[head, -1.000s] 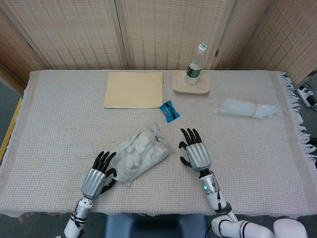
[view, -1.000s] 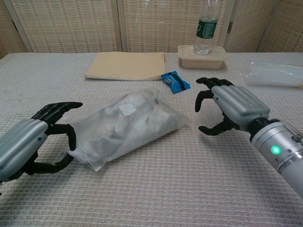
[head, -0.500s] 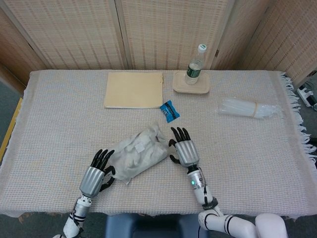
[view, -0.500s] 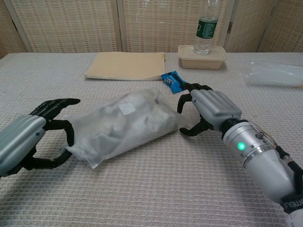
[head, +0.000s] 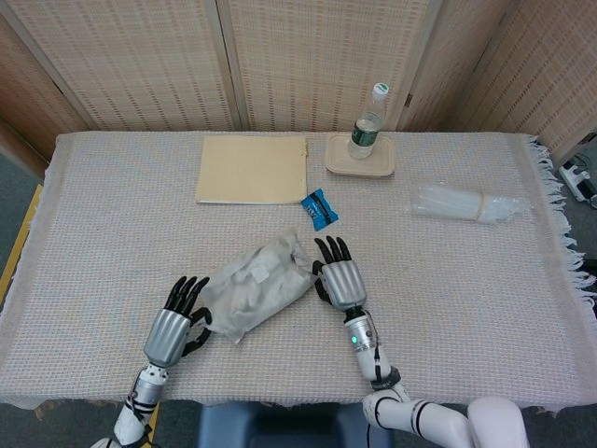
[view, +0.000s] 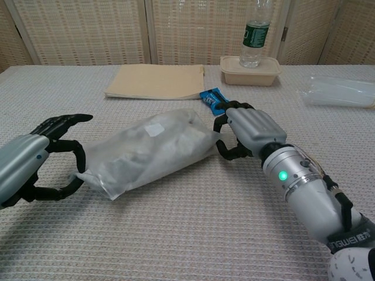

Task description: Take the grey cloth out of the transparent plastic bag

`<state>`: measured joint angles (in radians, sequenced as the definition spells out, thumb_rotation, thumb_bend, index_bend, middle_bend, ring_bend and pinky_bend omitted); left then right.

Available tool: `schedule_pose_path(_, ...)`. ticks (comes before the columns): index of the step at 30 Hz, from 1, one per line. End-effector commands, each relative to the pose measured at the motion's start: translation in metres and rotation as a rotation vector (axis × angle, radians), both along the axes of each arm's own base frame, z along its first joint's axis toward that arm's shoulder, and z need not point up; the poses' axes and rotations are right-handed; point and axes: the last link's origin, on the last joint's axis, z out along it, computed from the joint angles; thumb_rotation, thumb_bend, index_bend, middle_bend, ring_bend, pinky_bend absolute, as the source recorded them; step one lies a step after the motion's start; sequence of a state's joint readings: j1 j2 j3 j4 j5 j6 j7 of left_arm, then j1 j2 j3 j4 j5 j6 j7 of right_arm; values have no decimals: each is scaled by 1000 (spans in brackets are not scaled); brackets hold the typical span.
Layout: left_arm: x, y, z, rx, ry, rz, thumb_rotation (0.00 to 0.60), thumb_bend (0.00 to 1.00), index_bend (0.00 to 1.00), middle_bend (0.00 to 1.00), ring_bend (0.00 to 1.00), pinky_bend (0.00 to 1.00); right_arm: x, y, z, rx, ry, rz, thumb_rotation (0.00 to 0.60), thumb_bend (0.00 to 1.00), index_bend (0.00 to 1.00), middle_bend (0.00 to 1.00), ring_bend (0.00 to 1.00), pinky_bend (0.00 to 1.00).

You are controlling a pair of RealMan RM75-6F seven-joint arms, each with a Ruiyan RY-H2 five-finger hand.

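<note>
Your right hand [view: 249,130] has slid in against the plastic bag [view: 146,152], fingers curling at its end but not clearly gripping. Left hand [view: 35,167] pinches the near end, gripping it; grey cloth [head: 256,287] sits inside, mid-table.

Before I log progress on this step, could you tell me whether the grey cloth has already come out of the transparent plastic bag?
No, the grey cloth is inside the transparent plastic bag, which lies on the table between the left hand and right hand.

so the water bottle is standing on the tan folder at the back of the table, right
Not quite: the water bottle stands on the beige lidded container, beside the tan folder, at the back of the table. The head view shows it.
</note>
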<state>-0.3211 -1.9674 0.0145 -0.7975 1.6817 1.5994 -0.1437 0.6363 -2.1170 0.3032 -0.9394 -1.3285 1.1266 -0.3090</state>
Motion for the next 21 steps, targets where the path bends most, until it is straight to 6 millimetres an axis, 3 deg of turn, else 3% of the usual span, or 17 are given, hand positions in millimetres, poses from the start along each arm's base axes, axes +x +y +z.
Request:
schedule_pose_path(1,-1,2,2,4,2,3,600,530,727,119,0,0,-1,0,2,-5,2,1,600,624,624,111,0,0)
schedule_pose_path(13,-24,15,29,76,51,18,600,531,727,118,0,0,-25,-10,27,-42,27,-53,600,656,667,135,0,0)
schedule_pose_path(21,-64,23,82,176,142,51,600,531,727,118,0,0,-69,-25,70,-130,89,-122,600,657,668,136,0,0)
